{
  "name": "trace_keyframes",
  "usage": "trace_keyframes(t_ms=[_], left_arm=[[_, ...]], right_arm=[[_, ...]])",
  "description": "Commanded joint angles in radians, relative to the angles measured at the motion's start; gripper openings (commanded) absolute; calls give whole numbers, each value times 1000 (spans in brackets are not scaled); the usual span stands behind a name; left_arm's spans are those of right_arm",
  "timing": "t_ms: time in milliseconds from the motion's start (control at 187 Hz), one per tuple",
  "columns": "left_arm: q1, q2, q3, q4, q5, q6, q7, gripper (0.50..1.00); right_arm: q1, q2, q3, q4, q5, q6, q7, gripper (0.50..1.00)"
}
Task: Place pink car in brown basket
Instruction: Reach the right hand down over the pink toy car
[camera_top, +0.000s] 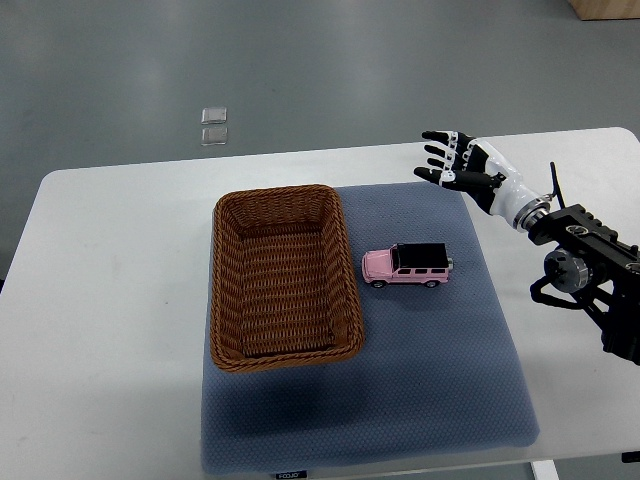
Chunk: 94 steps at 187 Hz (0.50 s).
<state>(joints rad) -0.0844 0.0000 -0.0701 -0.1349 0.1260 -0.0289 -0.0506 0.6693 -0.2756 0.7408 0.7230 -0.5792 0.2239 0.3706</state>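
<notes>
A pink toy car with a black roof stands on a blue-grey mat, just right of a brown wicker basket. The basket is rectangular and holds nothing. My right hand is up and to the right of the car, above the mat's far right corner, apart from the car. Its fingers are spread and it holds nothing. The right arm comes in from the right edge. The left arm does not show.
The mat and basket lie on a white table. Two small clear squares lie on the grey floor beyond the table's far edge. A brown box corner shows at the top right.
</notes>
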Motion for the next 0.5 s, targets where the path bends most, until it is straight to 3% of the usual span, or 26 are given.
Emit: trace_keyframes(t_ms=[0, 256, 497], left_arm=[[0, 0, 1, 0, 0, 0, 0, 1000], [0, 0, 0, 0, 0, 1, 0, 1000], [0, 0, 0, 1, 0, 1, 0, 1000]], right_arm=[[6, -4, -3, 3, -80, 3, 21, 921], [38, -17, -37, 4, -340, 68, 114, 921], [82, -63, -152, 39, -468, 68, 197, 921]])
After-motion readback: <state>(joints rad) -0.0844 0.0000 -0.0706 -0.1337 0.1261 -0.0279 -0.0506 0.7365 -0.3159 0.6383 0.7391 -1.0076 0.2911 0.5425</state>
